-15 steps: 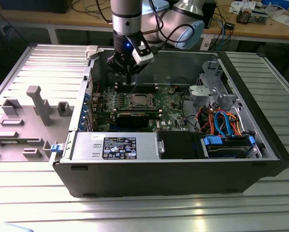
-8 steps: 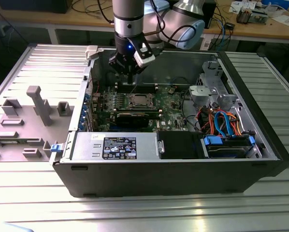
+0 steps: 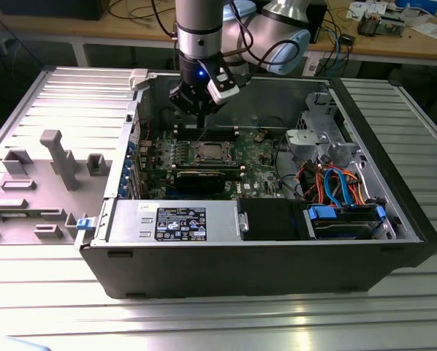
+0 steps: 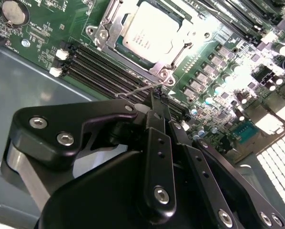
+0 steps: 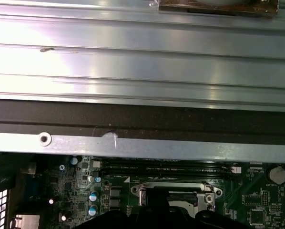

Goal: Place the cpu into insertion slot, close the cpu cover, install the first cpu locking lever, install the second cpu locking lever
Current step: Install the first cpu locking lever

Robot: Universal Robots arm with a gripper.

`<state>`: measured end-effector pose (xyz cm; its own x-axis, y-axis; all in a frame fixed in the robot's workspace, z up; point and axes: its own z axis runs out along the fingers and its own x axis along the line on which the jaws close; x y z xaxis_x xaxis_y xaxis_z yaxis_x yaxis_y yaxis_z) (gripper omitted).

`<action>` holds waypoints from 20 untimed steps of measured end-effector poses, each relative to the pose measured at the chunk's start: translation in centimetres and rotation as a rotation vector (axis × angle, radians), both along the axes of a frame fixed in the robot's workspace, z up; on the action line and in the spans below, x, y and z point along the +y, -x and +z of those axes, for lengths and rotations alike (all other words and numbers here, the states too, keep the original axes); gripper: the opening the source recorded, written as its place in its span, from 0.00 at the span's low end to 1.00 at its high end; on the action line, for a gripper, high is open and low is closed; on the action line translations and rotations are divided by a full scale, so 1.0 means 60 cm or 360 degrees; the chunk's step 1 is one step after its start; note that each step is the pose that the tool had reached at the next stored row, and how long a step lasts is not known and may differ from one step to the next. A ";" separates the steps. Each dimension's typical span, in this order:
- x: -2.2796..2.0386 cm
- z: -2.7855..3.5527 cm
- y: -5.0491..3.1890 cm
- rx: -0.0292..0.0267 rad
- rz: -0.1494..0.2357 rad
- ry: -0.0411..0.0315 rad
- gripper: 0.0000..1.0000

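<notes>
Your hand [image 4: 154, 102] hangs just beside the socket.
Its fingers look pressed together, pinching a thin wire lever [image 4: 140, 89]. The cpu [image 4: 149, 31] lies under the cpu cover [image 4: 109, 28]; black memory slots [image 4: 95, 64] crowd between.

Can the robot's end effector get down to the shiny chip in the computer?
Probably yes. The end effector hangs just beside the chip, the case is open on top, and nothing lies between them.

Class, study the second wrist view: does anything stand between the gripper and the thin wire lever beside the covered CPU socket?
Nothing visible does. The gripper tips already reach the lever, next to the cpu cover.
</notes>
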<state>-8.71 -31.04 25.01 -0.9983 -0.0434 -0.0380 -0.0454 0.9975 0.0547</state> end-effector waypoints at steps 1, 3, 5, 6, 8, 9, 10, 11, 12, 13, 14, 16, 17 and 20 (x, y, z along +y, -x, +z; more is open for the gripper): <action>0.0000 -0.001 -0.001 0.00000 0.0000 0.0000 0.11; 0.0000 -0.001 -0.001 -0.00002 0.0000 0.0000 0.11; 0.0000 -0.001 -0.001 -0.00002 0.0000 0.0000 0.11; 0.0000 -0.001 -0.001 -0.00002 0.0000 0.0000 0.11; 0.0000 -0.001 -0.001 -0.00002 0.0000 0.0000 0.11; 0.0000 -0.001 -0.001 -0.00002 0.0000 0.0000 0.11; 0.0000 -0.001 -0.001 -0.00002 0.0000 0.0000 0.11; 0.0000 -0.001 -0.001 -0.00002 0.0000 0.0000 0.11; 0.0000 -0.001 -0.001 -0.00002 0.0000 0.0000 0.11; 0.0000 -0.001 -0.001 -0.00003 0.0000 0.0000 0.11; 0.0000 -0.001 -0.001 -0.00003 0.0000 0.0000 0.11; 0.0000 -0.001 -0.002 -0.00002 0.0000 0.0000 0.11; -0.0002 -0.001 -0.002 -0.00002 0.0000 0.0000 0.11; -0.0007 -0.003 -0.007 -0.00004 -0.0001 -0.0002 0.11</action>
<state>-8.31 -31.08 24.82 -0.9983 -0.0430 -0.0383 -0.0451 0.9974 0.0557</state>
